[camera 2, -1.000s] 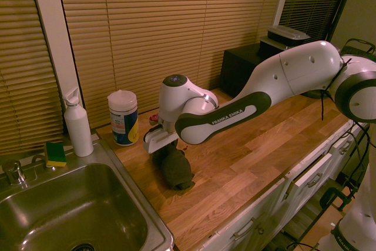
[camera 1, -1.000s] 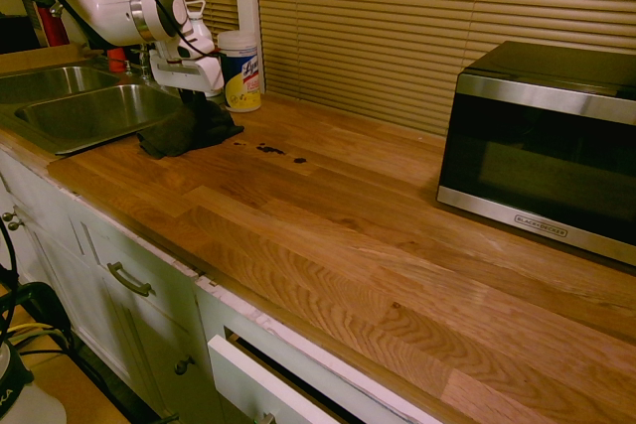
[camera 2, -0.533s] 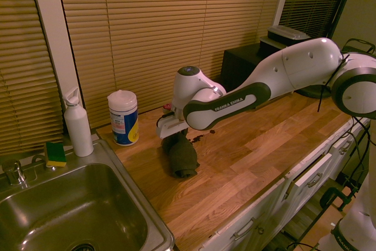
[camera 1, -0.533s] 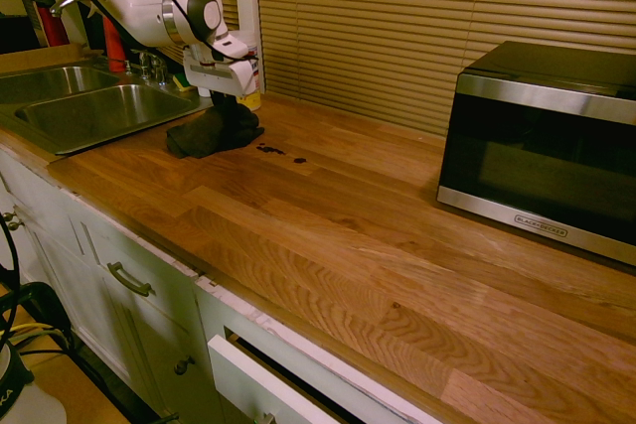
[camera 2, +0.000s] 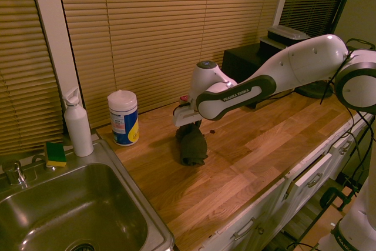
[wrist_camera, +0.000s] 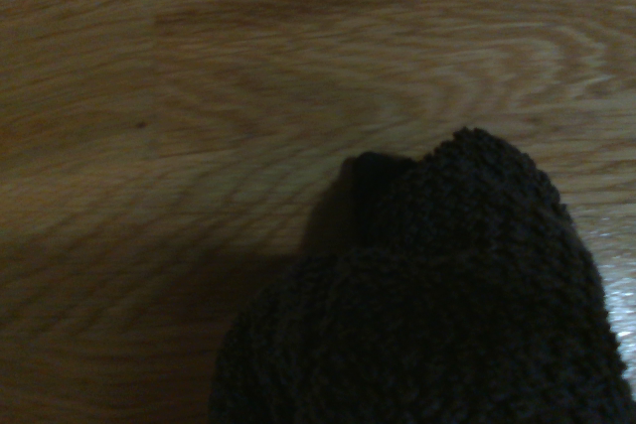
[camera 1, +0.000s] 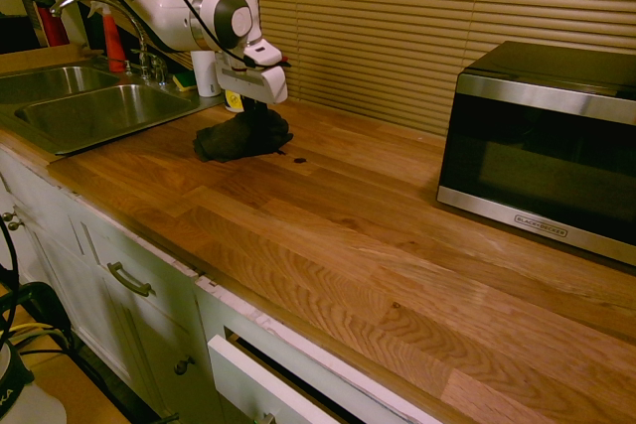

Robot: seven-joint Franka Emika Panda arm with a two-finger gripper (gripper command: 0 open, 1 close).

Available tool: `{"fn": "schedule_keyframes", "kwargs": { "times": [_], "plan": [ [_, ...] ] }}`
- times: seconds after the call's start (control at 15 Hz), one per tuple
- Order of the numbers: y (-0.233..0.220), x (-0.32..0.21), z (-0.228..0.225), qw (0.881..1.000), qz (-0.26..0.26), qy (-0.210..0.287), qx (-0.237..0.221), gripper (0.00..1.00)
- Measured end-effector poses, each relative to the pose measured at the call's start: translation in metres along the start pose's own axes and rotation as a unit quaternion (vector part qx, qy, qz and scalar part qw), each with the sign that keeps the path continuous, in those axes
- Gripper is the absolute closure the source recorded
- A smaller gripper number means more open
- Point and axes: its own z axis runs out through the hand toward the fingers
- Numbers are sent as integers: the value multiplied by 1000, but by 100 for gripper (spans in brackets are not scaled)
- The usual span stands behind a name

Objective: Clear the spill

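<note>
In the first exterior view, shows a double sink [camera 1: 104, 106] well left of the fingers [camera 1: 256, 106], with a red spray bottle [camera 1: 114, 44] standing behind the basins. Nearer to the fingers, still on their left, shows a green and yellow sponge [camera 1: 184, 79], then a white bottle [camera 1: 207, 74], then a wipes tub [camera 1: 235, 102], mostly hidden behind the arm. Has the fingers closed on the upper part of a dark rag [camera 1: 238, 137], bunched directly below them and touching the counter [camera 1: 348, 215]. Far in front of the fingers, shows a drawer [camera 1: 263, 379] pulled partly out. Just right of the fingers and close beside the rag, shows the spill [camera 1: 299, 160] as dark specks on the wood. Well to the right of the fingers, shows a microwave [camera 1: 545, 146] with a black door and silver trim.
</note>
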Motion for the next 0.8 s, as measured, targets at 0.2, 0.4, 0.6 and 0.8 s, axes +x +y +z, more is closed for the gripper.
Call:
{"fn": "schedule_keyframes", "kwargs": {
  "times": [0.2, 0.4, 0.6, 0.8],
  "plan": [
    [30, 40, 1, 1000, 22, 0, 0, 100],
    [58, 77, 2, 999, 39, 2, -5, 100],
    [79, 105, 3, 998, 56, 2, -7, 100],
    [88, 115, 3, 998, 65, -1, -6, 100]
  ]
}}
